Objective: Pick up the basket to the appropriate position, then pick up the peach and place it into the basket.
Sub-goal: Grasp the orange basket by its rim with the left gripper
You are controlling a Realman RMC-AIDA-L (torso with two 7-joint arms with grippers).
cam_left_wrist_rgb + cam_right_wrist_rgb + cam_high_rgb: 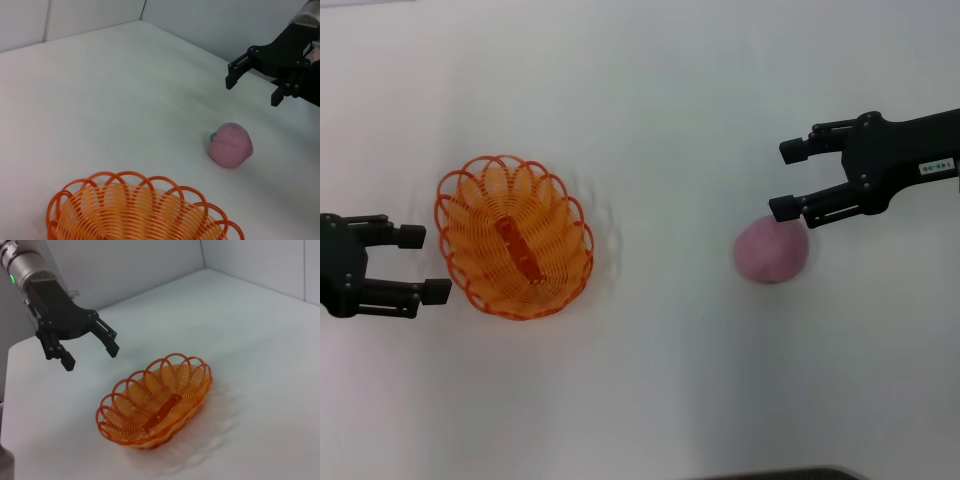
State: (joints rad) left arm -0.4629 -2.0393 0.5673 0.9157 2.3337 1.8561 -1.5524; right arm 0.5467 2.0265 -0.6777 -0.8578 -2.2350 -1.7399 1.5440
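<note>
The orange wire basket [480, 232] stands upright and empty on the white table at the left. My left gripper [425, 264] is open and empty just left of it, apart from its rim. The pink peach [772, 250] lies on the table at the right. My right gripper [784, 180] is open and empty, hovering just beyond and above the peach without touching it. The left wrist view shows the peach [230, 145], the basket's rim [120, 176] and the right gripper [252, 89]. The right wrist view shows the basket [150, 396] and the left gripper [90, 356].
The white table [650, 380] stretches between the basket and the peach. A dark edge [770, 473] shows at the table's front. Pale walls [225, 20] rise behind the table's far side.
</note>
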